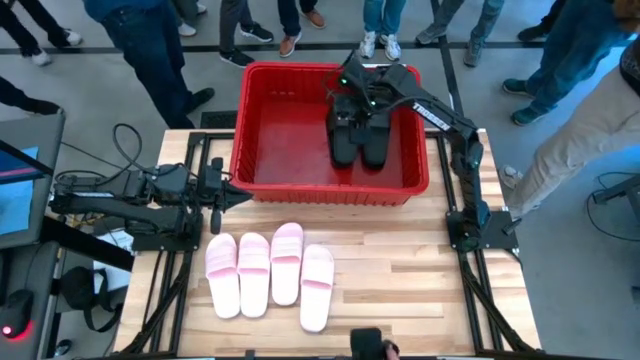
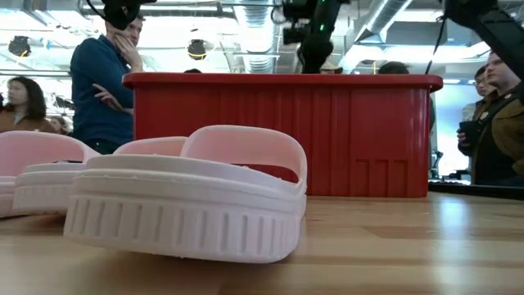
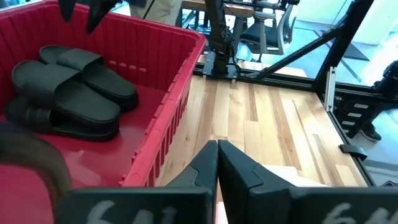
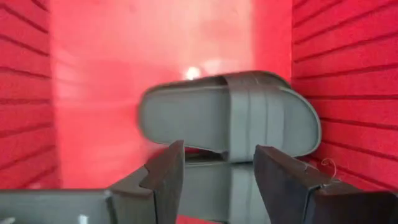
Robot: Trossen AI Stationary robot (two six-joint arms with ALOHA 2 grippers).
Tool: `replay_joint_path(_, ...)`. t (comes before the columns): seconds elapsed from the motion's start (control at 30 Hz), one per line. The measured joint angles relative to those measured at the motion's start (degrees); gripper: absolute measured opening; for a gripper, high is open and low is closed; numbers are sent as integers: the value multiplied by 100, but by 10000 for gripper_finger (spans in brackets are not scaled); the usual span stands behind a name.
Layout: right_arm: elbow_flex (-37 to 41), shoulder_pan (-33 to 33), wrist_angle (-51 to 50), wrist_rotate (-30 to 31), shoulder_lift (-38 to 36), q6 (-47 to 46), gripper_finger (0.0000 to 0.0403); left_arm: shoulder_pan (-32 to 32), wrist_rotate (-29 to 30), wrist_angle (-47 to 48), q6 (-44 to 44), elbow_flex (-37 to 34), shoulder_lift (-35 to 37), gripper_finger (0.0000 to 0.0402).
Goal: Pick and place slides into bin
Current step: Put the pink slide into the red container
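Over the far right part of the red bin [image 1: 255, 175], the right pincer [image 1: 352, 92] hangs with its fingers [image 4: 166, 171] spread, nothing between them, high above the black slides [image 1: 360, 135]. Those black slides lie heaped together inside the bin against its right side; from the right wrist view one lies directly under the spread fingers, strap up, close to the ribbed red wall. I cannot count exactly how many are in the heap.

On the wooden desk [image 1: 400, 280], in front of the bin, four pale pink slides [image 1: 270, 270] lie side by side in a row, toes pointing toward the bin, the rightmost one set a little nearer the front edge.

At the desk's left side the left pincer [image 1: 235, 192] waits, fingers pressed together, near the bin's front left corner and holding nothing.

Several people [image 1: 150, 50] stand around behind the desk; one of them in the low view wears a dark blue top.
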State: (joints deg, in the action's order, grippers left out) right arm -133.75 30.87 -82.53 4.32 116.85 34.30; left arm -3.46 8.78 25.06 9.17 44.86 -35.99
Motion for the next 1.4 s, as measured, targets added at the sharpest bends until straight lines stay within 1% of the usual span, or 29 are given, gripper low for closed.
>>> replay_joint_path(0.1,-4,-131,-75,-148,-273,-234,173,2,-3,-3,-85,0,-1,0)
replay_joint_path(0.43,-4,-681,-188,-322,-1256,-981,161,0,-213,-13,-107,0,-2,0)
replay_joint_path(0.63,-4,-1180,-339,-328,-1700,-1442,155,0,-345,-13,-103,0,0,0)
replay_joint_path(0.8,-4,-1736,-439,-333,-1974,-1851,146,0,-465,-10,-99,0,0,0)
replay_joint_path(1.13,-4,-2734,-436,-296,-2132,-2487,123,1,-698,59,43,0,0,0)
replay_joint_path(1.4,2,-3495,-201,-298,-1821,-2689,118,1,-1138,430,341,2,-2,0)
